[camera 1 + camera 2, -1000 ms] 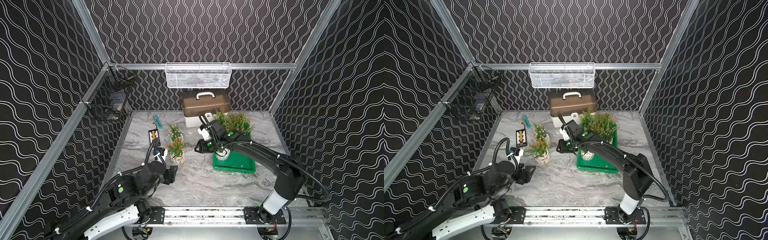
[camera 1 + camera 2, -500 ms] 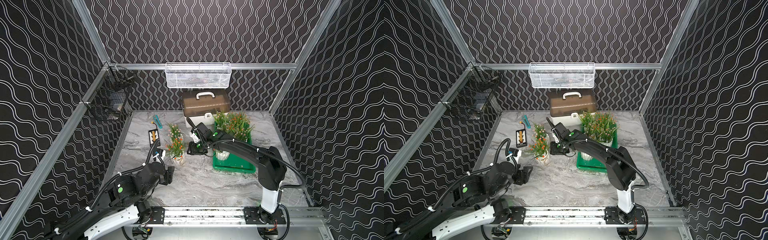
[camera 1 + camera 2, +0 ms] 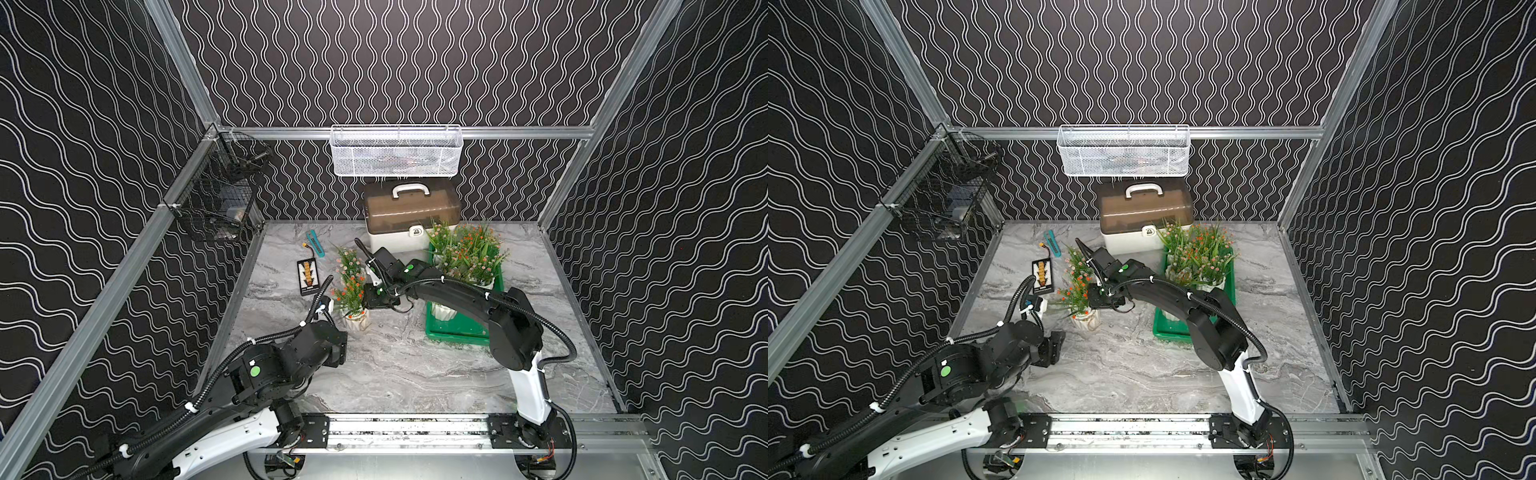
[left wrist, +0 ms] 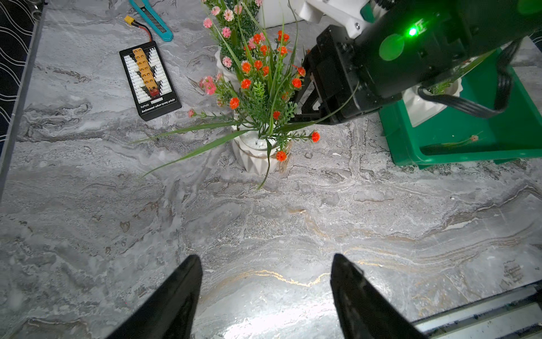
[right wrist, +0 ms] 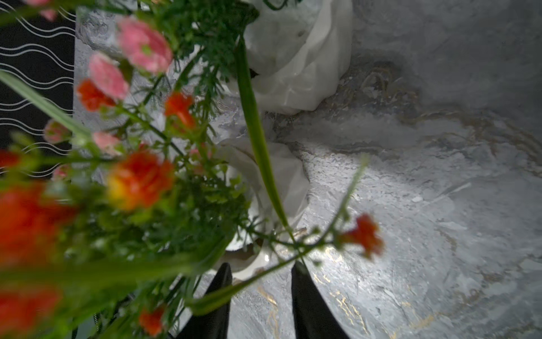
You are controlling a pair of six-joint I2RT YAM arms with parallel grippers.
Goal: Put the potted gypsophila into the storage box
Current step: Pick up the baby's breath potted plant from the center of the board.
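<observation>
Beside the potted gypsophila (image 4: 256, 146), right hand (image 5: 259, 268) half-open among leaves (image 5: 254, 132).

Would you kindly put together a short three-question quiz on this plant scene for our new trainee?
1. True or false: the left hand grips a pot.
2. How many potted gypsophila stand on the table, outside the storage box? A one, B two, C five.
3. Fill in: the ___ hand is at the orange-flowered plant.
Key: 1 false, it hangs open and empty above the table. 2 B, the orange-flowered plant and the pink-flowered plant. 3 right: the right hand is among its stems.
</observation>
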